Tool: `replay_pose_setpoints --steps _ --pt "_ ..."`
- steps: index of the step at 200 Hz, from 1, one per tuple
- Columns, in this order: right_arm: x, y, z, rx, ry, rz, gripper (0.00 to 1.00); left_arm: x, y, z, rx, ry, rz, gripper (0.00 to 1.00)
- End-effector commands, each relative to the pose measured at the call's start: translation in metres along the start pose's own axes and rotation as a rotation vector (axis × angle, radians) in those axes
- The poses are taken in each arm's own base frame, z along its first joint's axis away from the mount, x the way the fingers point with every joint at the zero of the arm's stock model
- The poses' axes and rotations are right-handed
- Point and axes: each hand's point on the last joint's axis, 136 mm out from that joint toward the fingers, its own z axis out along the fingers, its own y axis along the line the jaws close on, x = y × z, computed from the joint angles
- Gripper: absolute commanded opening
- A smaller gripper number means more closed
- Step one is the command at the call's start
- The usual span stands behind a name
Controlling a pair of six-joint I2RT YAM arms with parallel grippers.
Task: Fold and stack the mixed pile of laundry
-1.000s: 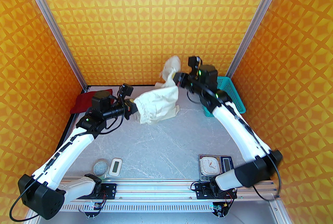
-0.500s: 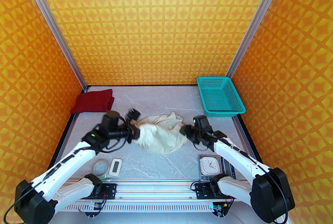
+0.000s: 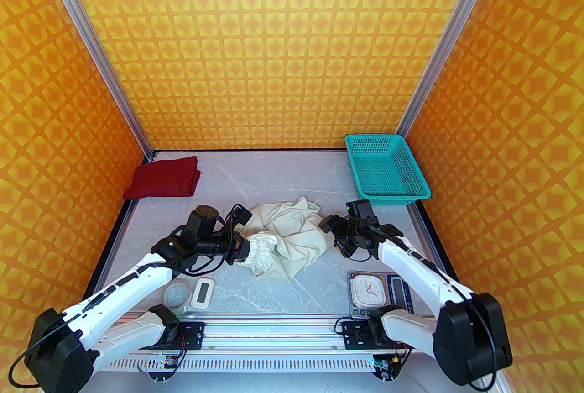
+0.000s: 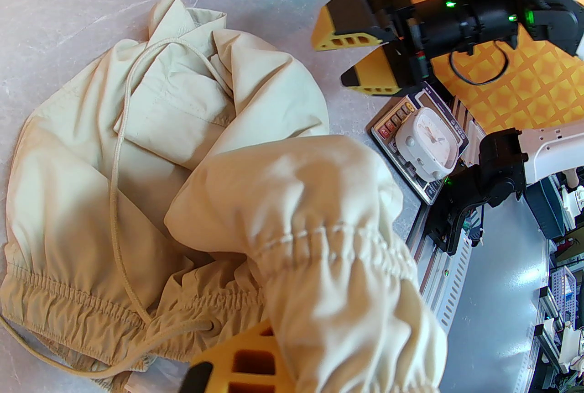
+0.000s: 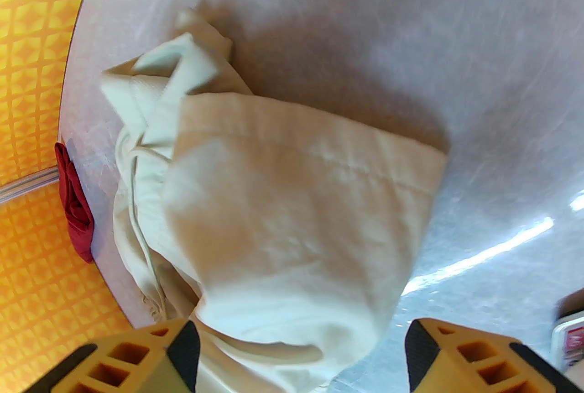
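the left gripper [image 3: 244,246] pinches the waistband of the shorts [image 3: 292,231], crumpled on the worktop [image 3: 283,286] between both grippers. the right gripper [image 4: 360,55] gapes wide just beside them; the shirt [image 3: 164,183] lies beyond the left one.

We see matt, crinkled cream cloth in the shorts [image 3: 292,236], soft dark red cloth in the shirt [image 3: 164,183], teal plastic mesh in the basket [image 3: 385,172], and a smooth, faintly shiny counter [image 3: 296,290].

Cream shorts [image 3: 292,232] lowered from mid-air onto table [image 3: 283,290] (crumpled), right jaws parted — cloth released.
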Motion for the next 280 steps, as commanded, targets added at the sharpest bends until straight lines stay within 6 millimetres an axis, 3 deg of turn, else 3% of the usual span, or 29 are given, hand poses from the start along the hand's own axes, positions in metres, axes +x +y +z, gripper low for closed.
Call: replay_pose_setpoints --steps 1,22,36,50,62,76,91,116,137,164,203,220,244,280 --pt "0.004 -0.008 0.016 -0.034 0.023 0.087 0.79 -0.003 -0.001 -0.001 0.0 -0.024 0.01 0.0" --pt "-0.007 -0.022 0.033 -0.029 -0.03 0.096 0.76 -0.006 -0.002 -0.001 0.003 -0.039 0.014 0.0" --pt "-0.01 -0.02 0.045 -0.054 -0.021 0.1 0.71 -0.008 -0.002 -0.001 0.004 -0.047 0.017 0.0" --pt "-0.019 -0.007 0.052 -0.078 -0.026 0.05 0.6 -0.011 -0.002 -0.001 0.004 -0.055 0.017 0.0" --pt "-0.032 0.006 0.052 -0.102 -0.071 -0.018 0.45 -0.014 0.0 -0.002 -0.014 -0.067 0.023 0.0" --pt "-0.047 0.019 0.043 -0.092 -0.135 -0.088 0.29 -0.024 0.001 -0.008 -0.041 -0.114 0.044 0.0" --pt "-0.058 0.04 0.025 -0.093 -0.178 -0.18 0.21 -0.037 0.002 -0.017 -0.085 -0.171 0.072 0.0" --pt "-0.072 0.071 -0.012 -0.092 -0.251 -0.3 0.0 -0.058 -0.006 -0.032 -0.105 -0.236 0.134 0.0" --pt "-0.074 0.097 -0.051 -0.113 -0.291 -0.387 0.0 -0.076 -0.017 -0.045 -0.106 -0.265 0.188 0.0" --pt "-0.066 0.121 -0.116 -0.146 -0.35 -0.487 0.0 -0.099 -0.041 -0.074 -0.106 -0.323 0.282 0.0" --pt "-0.05 0.13 -0.222 -0.149 -0.497 -0.577 0.0 -0.129 -0.081 -0.126 -0.113 -0.43 0.436 0.0" --pt "-0.054 0.133 -0.254 -0.116 -0.568 -0.589 0.0 -0.144 -0.073 -0.131 -0.168 -0.416 0.402 0.0" --pt "-0.072 0.157 -0.26 -0.098 -0.601 -0.612 0.0 -0.182 -0.045 -0.121 -0.219 -0.384 0.293 0.0" --pt "-0.119 0.232 -0.224 -0.191 -0.585 -0.61 0.0 -0.248 0.015 -0.091 -0.271 -0.364 0.273 0.0"
